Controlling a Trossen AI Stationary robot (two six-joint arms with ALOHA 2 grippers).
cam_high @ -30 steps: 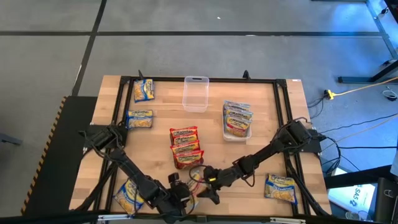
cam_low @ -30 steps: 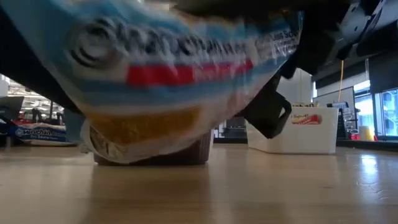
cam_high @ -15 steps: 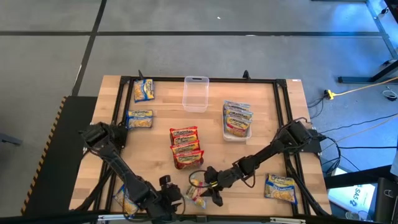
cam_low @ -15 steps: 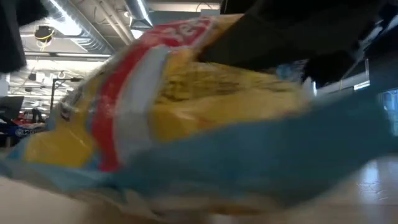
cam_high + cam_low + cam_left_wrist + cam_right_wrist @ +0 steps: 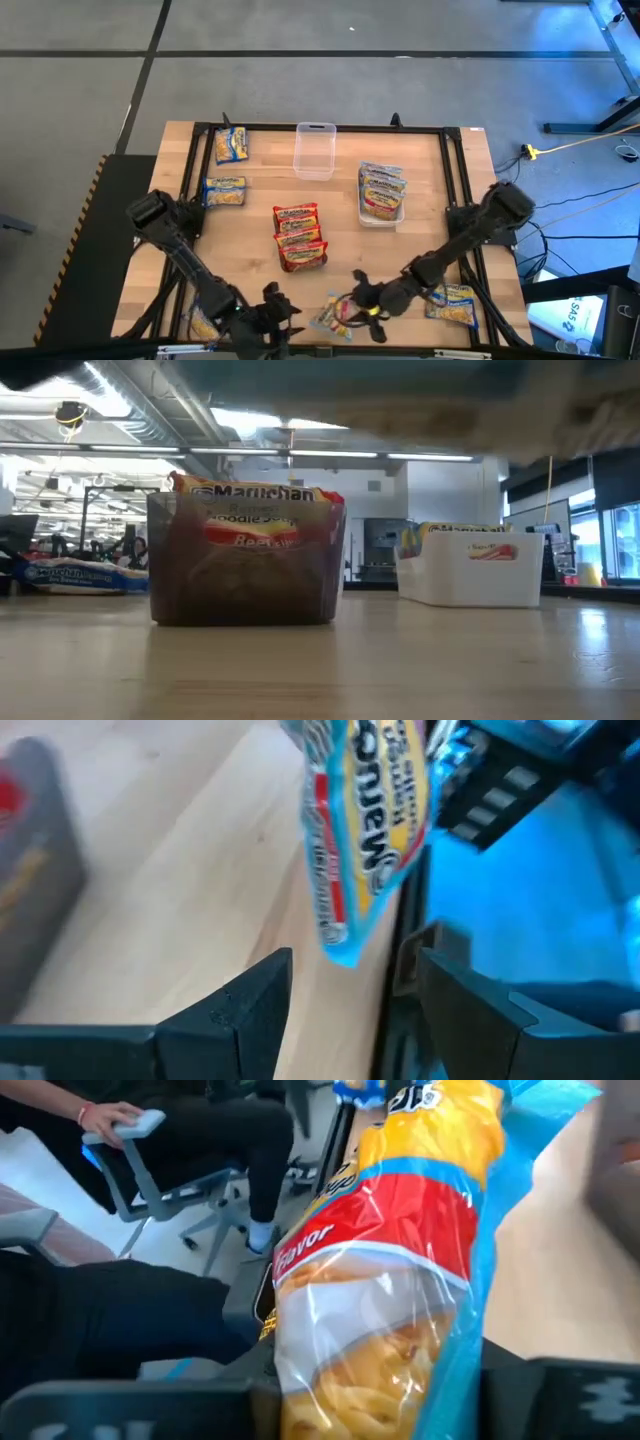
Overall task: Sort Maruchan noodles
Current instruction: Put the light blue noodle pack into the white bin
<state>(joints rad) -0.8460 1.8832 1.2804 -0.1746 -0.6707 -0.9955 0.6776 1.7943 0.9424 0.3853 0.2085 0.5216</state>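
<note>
Wooden table (image 5: pixel 255 215): red packets (image 5: pixel 300 237) beyond the right gripper (image 5: pixel 362 310), clear tub (image 5: pixel 314 150), white tub (image 5: pixel 382 213) farther off.

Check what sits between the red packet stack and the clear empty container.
Nothing: the high view shows bare wood between the red packet stack and the clear empty container.

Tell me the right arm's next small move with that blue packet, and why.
Probably lift it and carry it away from the front edge. The right gripper is shut on the blue packet, held low near the table's front edge, beside the open left gripper; the red packets already fill their container.
</note>
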